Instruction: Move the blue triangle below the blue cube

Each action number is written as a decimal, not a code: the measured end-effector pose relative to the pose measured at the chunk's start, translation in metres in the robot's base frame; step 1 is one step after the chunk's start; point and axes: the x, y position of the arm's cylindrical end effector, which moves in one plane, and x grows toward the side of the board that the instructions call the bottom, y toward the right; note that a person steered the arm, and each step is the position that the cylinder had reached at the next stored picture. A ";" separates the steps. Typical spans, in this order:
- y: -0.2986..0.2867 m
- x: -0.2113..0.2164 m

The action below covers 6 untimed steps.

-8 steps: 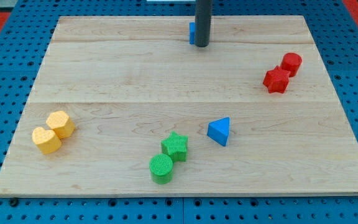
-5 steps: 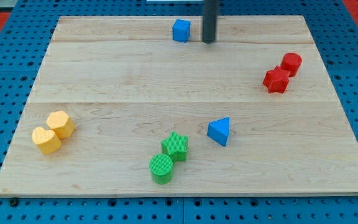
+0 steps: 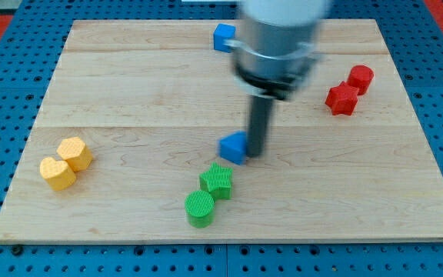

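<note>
The blue triangle [image 3: 234,148] lies near the board's middle, just above the green star. The blue cube [image 3: 223,37] sits near the board's top edge, almost straight above the triangle. My tip [image 3: 255,151] is down on the board, touching the triangle's right side. The arm's body is blurred and hangs over the board's upper middle.
A green star [image 3: 217,181] and a green cylinder [image 3: 200,208] sit just below the triangle. A red star [image 3: 341,99] and a red cylinder [image 3: 360,78] are at the view's right. A yellow hexagon [image 3: 75,153] and a yellow heart [image 3: 57,173] are at the left.
My tip has come down from beside the blue cube at the top to the board's middle. The blue triangle has slid left, now above the green star.
</note>
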 end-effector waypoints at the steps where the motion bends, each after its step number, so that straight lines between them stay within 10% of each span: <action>1: 0.039 0.037; 5: -0.144 0.025; 6: -0.079 -0.006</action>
